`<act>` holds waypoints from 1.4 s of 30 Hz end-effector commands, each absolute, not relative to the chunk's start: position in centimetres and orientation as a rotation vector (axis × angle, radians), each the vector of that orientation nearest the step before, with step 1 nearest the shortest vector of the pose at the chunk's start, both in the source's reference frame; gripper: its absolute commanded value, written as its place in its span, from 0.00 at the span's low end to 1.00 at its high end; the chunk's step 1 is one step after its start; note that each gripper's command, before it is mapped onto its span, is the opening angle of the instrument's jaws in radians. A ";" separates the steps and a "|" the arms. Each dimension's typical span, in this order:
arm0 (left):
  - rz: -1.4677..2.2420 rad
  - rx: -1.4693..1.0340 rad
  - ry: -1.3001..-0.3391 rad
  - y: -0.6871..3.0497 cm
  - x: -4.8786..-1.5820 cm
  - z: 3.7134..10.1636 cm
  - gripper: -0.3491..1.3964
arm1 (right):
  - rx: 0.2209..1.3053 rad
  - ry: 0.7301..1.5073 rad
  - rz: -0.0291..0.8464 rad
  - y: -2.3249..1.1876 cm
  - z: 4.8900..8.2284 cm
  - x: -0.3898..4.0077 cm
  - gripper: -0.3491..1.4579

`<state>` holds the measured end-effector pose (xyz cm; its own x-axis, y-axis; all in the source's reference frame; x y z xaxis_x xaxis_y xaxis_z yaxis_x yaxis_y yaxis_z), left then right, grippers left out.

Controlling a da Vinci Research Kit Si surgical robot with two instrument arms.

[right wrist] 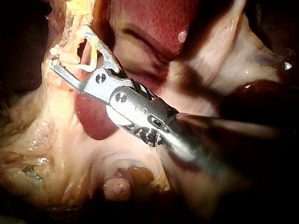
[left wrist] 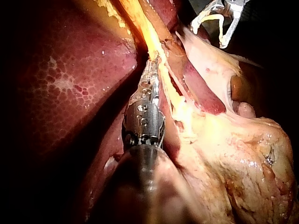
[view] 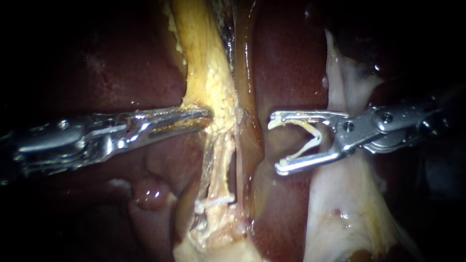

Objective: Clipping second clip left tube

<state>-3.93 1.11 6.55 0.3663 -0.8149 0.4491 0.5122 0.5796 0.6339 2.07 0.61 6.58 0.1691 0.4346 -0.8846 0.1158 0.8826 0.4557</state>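
Holding the left tube [view: 217, 145] with my left instrument [view: 206, 115]: claw closed, tips pinched on the tube's yellow coat at its left edge. Left wrist view agrees, tips buried in the yellow strand beside the liver [view: 291, 63]. In the endoscope view the tube runs top to bottom through the middle, frayed and split below the grip. Tube clip [view: 216, 199], thin and white, sits across it well below my left claw. Right instrument [view: 274, 143] comes in level from the right: claw spread wide, carrying a pale V-shaped clip [view: 316, 138], one leg along each half of the claw, mouth facing the tube. Near the tube but apart from it, not around it; a brown strand [view: 248, 131] lies between. Level roughly with my left claw. Pale tissue [view: 344, 208] lies behind the right instrument
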 end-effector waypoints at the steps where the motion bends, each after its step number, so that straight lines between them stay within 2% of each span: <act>1: -0.885 0.427 -0.819 1.12 -3.91 6.52 0.00 | 0.477 1.401 0.228 0.58 6.59 2.08 0.52; 7: -0.898 0.422 -0.814 1.25 -3.71 6.17 0.00 | 0.581 1.330 0.243 0.31 6.80 2.25 0.52; 14: -0.915 0.400 -0.857 1.37 -3.55 5.64 0.00 | 0.671 1.266 0.266 -0.03 7.28 2.63 0.52; 24: -0.913 0.384 -0.887 1.33 -3.55 5.26 0.00 | 0.729 1.238 0.264 -0.24 7.81 3.06 0.52; 32: -0.914 0.383 -0.887 1.33 -3.56 5.27 0.00 | 0.765 1.236 0.244 -0.32 7.95 3.37 0.52; 36: -0.914 0.383 -0.887 1.32 -3.56 5.27 0.00 | 0.813 1.289 0.212 -0.37 7.87 3.44 0.51; 42: -0.913 0.383 -0.887 1.33 -3.56 5.29 0.00 | 0.858 1.329 0.162 -0.43 7.72 3.54 0.49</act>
